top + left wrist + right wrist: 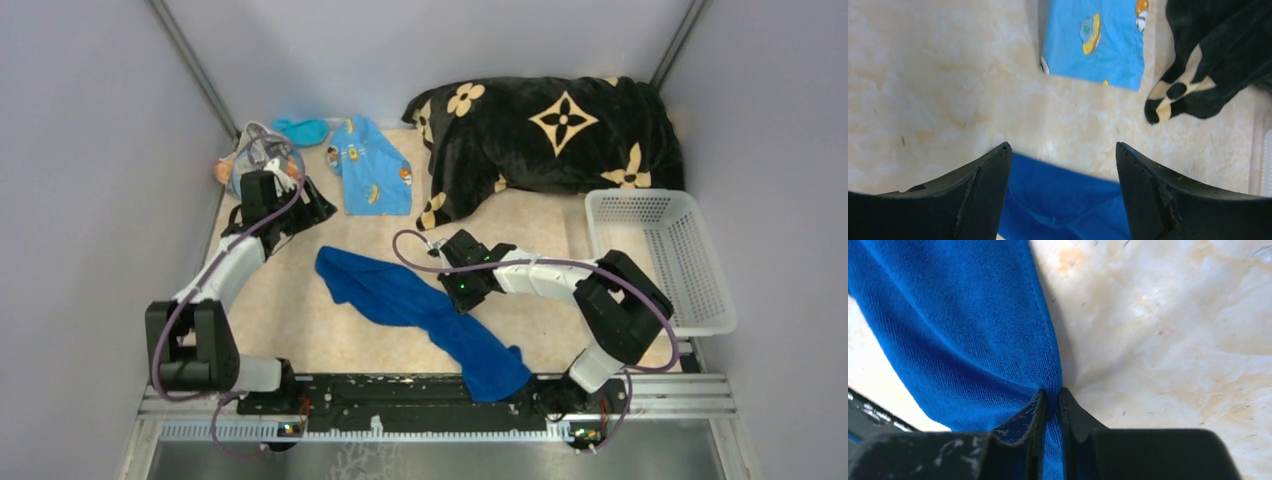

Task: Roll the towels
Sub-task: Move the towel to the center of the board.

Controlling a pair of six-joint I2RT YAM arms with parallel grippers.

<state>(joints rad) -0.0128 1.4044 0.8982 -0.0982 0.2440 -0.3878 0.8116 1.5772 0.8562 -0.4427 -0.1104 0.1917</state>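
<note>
The dark blue towel [395, 295] lies crumpled and slanted across the table's near middle, and its lower end hangs over the front rail. My right gripper [452, 292] is shut on its right hem; the wrist view shows the fold [973, 325] pinched between the fingertips of that gripper [1052, 392]. My left gripper [315, 210] is open and empty above the bare table, with the towel's upper end [1058, 200] just below its fingers. The light blue cartoon-print towel [370, 170] [1093, 45] lies flat at the back. The turquoise towel [300, 130] is bunched at the back left.
A large black plush blanket with tan flowers [560, 130] [1218, 60] fills the back right. A white mesh basket [665, 255] stands at the right edge. A bunched cloth with orange [224, 170] sits behind the left arm, mostly hidden. Walls close in on both sides.
</note>
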